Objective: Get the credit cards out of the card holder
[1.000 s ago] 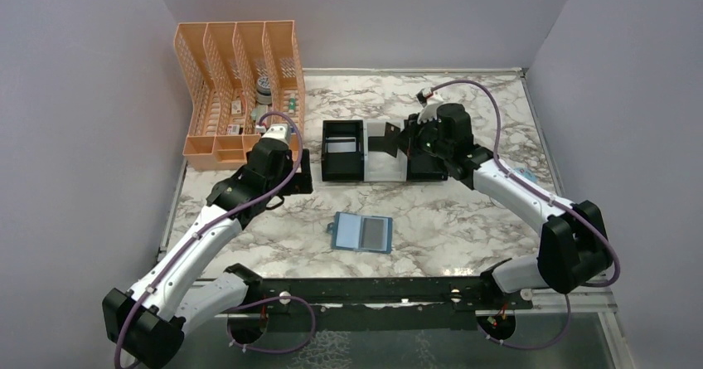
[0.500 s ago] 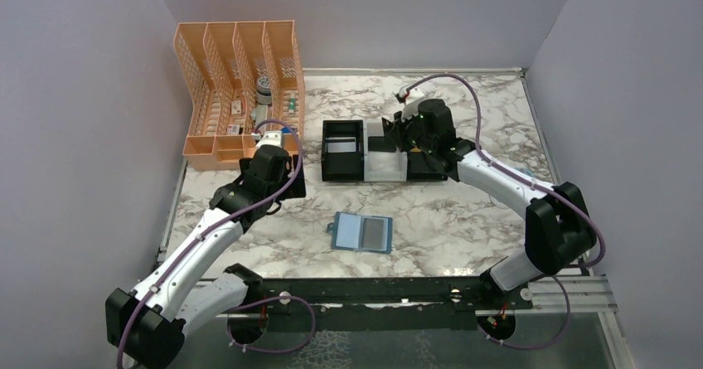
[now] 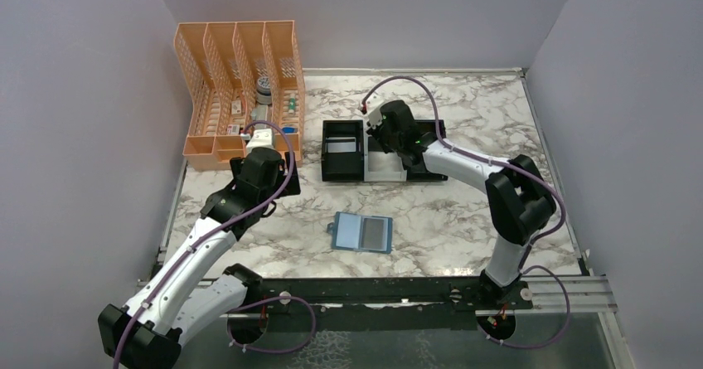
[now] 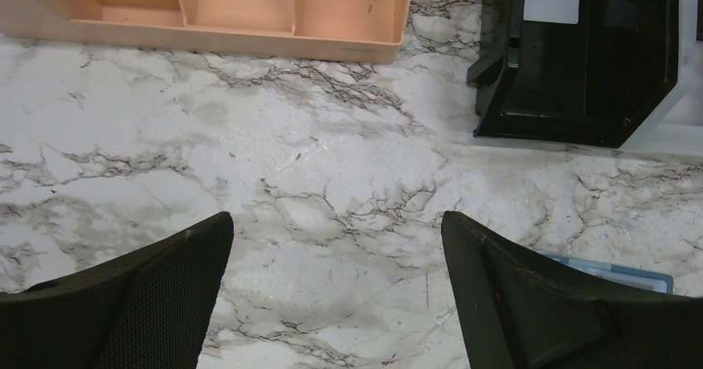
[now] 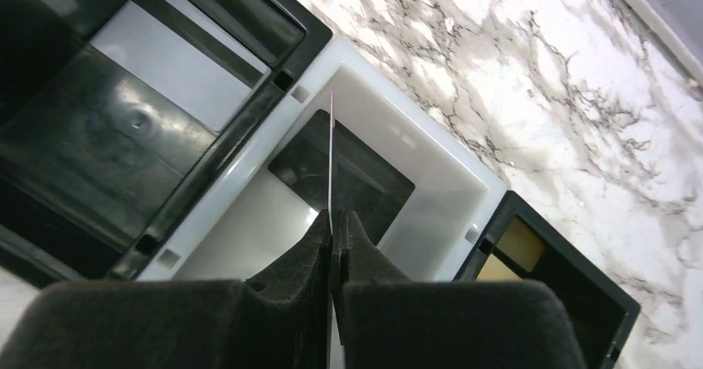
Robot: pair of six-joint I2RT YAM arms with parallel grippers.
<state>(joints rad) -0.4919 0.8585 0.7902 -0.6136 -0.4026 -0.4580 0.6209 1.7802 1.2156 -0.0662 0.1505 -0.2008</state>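
The card holder (image 3: 362, 233), a blue wallet, lies open and flat on the marble in front of the tray, with a grey panel on its right half. Only its corner (image 4: 615, 272) shows in the left wrist view. My right gripper (image 5: 336, 218) is shut on a thin card (image 5: 331, 153), seen edge-on above the tray's white middle compartment (image 5: 435, 195). A silver card (image 3: 341, 145) lies in the left black compartment and a gold card (image 5: 507, 249) in the right one. My left gripper (image 4: 336, 245) is open and empty over bare marble, left of the wallet.
The black-and-white three-compartment tray (image 3: 383, 168) stands mid-table. An orange mesh file organiser (image 3: 236, 87) with small items stands at the back left, and its front edge (image 4: 207, 33) is near the left gripper. Grey walls enclose the table on three sides.
The right gripper turned and came lower with the thin card, staying above the tray's white middle compartment. The left arm drew back a little, its gripper still open.
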